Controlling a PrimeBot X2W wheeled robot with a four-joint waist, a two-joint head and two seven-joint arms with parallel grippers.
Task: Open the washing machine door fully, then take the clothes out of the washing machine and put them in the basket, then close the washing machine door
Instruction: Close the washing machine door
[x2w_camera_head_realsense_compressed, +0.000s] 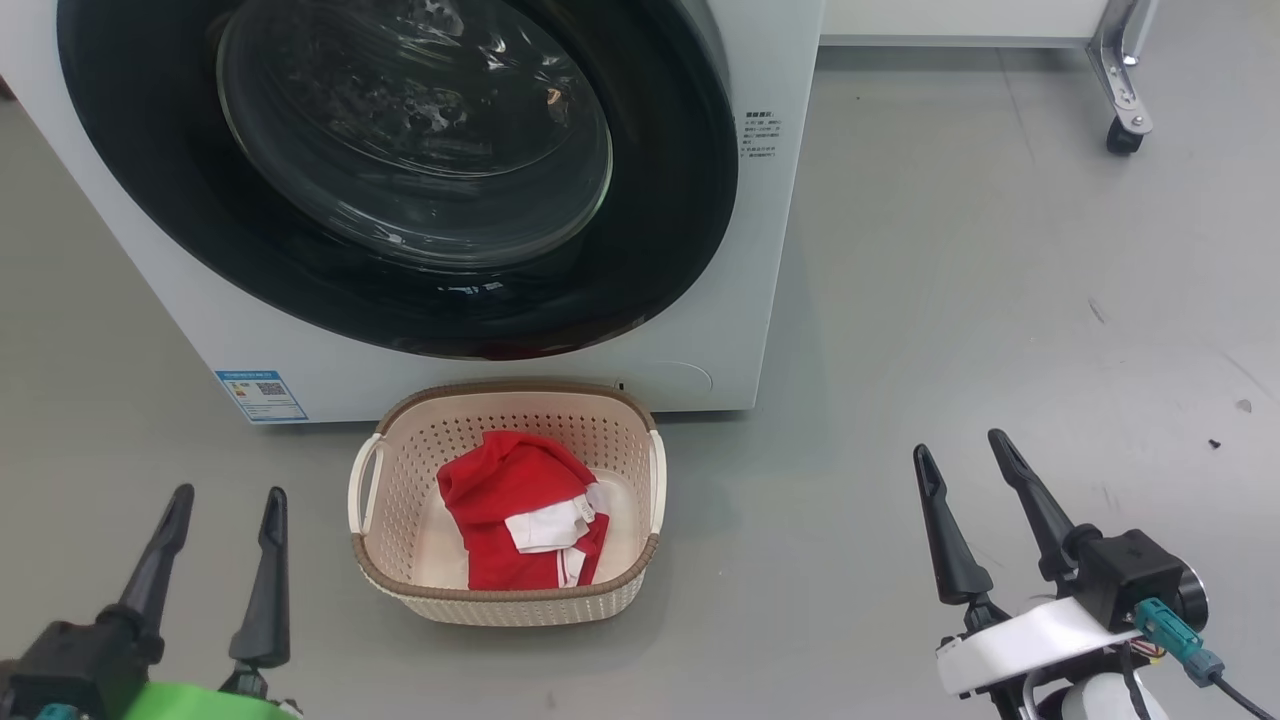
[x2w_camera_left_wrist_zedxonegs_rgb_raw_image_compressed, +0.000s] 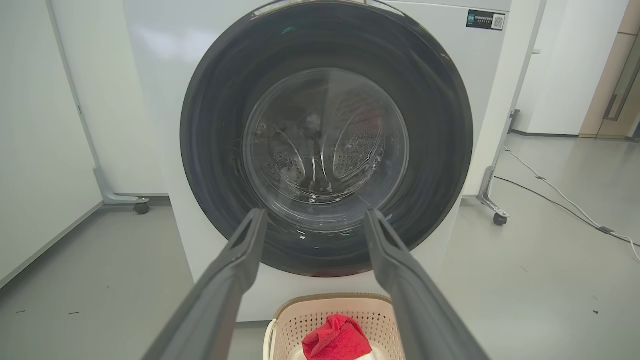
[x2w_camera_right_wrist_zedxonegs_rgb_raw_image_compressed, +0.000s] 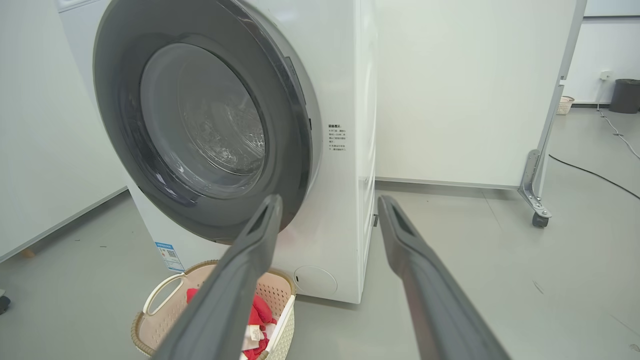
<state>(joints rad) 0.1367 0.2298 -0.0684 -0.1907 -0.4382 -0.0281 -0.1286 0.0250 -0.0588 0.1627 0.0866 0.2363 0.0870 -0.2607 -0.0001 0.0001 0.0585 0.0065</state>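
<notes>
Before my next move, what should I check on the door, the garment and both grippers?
1. Red garment lying in the basket: ok.
2. Washing machine door swung shut against the washing machine: ok.
3. Door latched: cannot tell.
4. Drum empty behind the glass: ok.
5. Left gripper open and empty: ok.
6. Right gripper open and empty: ok.

Grey floor (x2w_camera_head_realsense_compressed: 1000, 300) carries scattered dark specks (x2w_camera_head_realsense_compressed: 1213, 443); white partition panel (x2w_camera_right_wrist_zedxonegs_rgb_raw_image_compressed: 465, 90) stands on a metal leg (x2w_camera_right_wrist_zedxonegs_rgb_raw_image_compressed: 530, 180) with black caster (x2w_camera_right_wrist_zedxonegs_rgb_raw_image_compressed: 539, 220); black cable (x2w_camera_right_wrist_zedxonegs_rgb_raw_image_compressed: 595, 174) trails across the floor; dark bin (x2w_camera_right_wrist_zedxonegs_rgb_raw_image_compressed: 628, 95) sits against the far wall.
</notes>
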